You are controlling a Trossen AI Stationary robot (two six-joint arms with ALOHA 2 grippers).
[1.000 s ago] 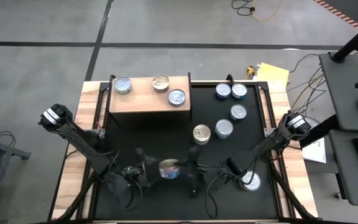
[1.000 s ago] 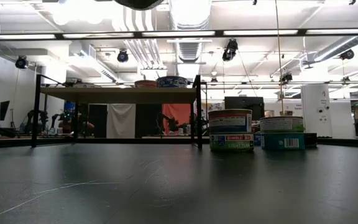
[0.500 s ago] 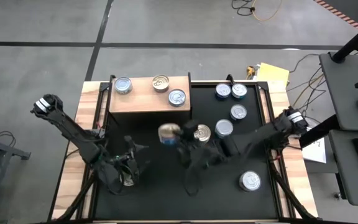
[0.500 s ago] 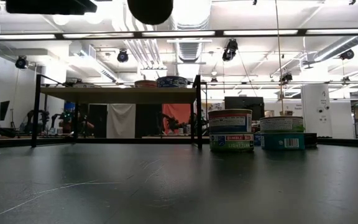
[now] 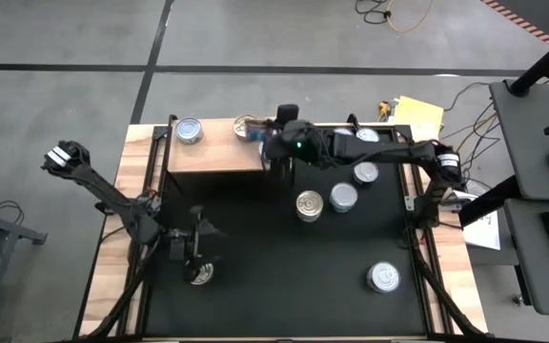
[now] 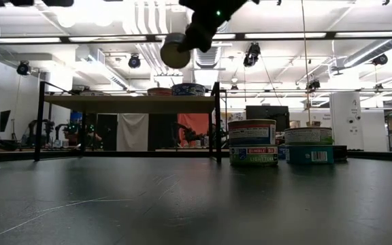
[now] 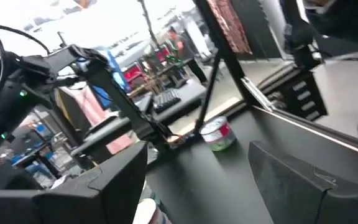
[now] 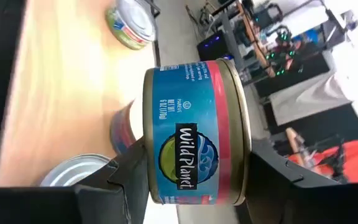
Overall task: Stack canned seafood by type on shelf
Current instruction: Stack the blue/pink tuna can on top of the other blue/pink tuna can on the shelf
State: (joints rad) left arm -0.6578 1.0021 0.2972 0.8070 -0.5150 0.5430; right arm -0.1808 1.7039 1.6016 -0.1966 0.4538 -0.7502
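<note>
The right gripper's fingers (image 8: 126, 180) are closed across a blue-labelled can (image 8: 194, 134) with a red band, pinching it by its flat ends so that it hangs on edge, not lying flat. A second ago this can was low over the near middle of the table, between the two grippers. Now the right gripper (image 5: 279, 145) has carried it far and to the left, and holds it in the air above the right end of the shelf (image 5: 219, 152), clear of the top. In the low view the can (image 6: 174, 50) shows one round face, well above the shelf board. Below it, a silver-topped can (image 8: 73, 171) already sits on the wood, with a gold-topped can (image 5: 246, 125) and another silver one (image 5: 189, 131) further left. The left gripper (image 5: 196, 250) has drawn back to the near left of the table, its fingers spread with nothing between them. Transport therefore looks finished and placing is the step in hand. The can probably has to be turned flat and lowered onto the matching can. Several loose cans (image 5: 343, 197) wait on the table's right side.
</note>
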